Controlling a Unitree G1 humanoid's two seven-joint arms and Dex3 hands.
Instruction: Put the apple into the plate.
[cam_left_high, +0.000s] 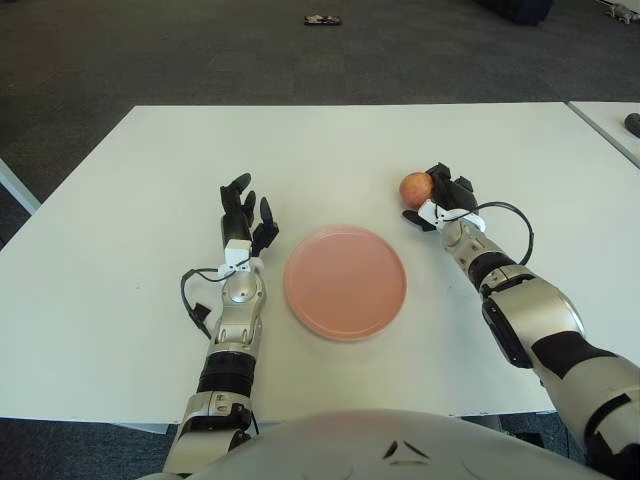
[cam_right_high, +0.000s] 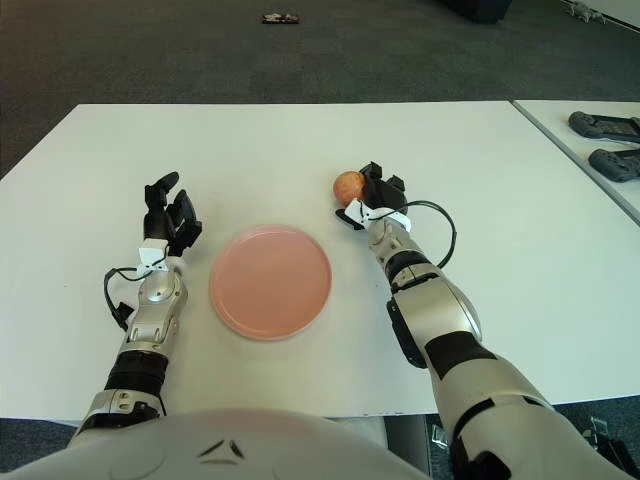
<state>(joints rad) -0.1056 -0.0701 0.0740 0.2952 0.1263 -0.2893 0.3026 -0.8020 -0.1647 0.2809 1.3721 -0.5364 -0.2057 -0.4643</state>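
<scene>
Right hand (cam_left_high: 440, 196) has fingers curled round apple (cam_left_high: 415, 188), just right of plate (cam_left_high: 344, 282), near surface (cam_left_high: 330, 150); lift unclear. Left hand (cam_left_high: 243, 215) shows left of plate, fingers spread, holding nothing. Your risk: grip looks one-sided, so apple may roll out mid-carry, or drop hard and skid off plate. No readable labels or writing.

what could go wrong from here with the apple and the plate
The right hand is against the apple only from one side, so whether it has a firm grasp is unclear; the round apple could roll away across the table. The plate is shallow, so an apple released with sideways motion might roll off it. The left hand, open beside the plate's left, seems out of the way.
</scene>
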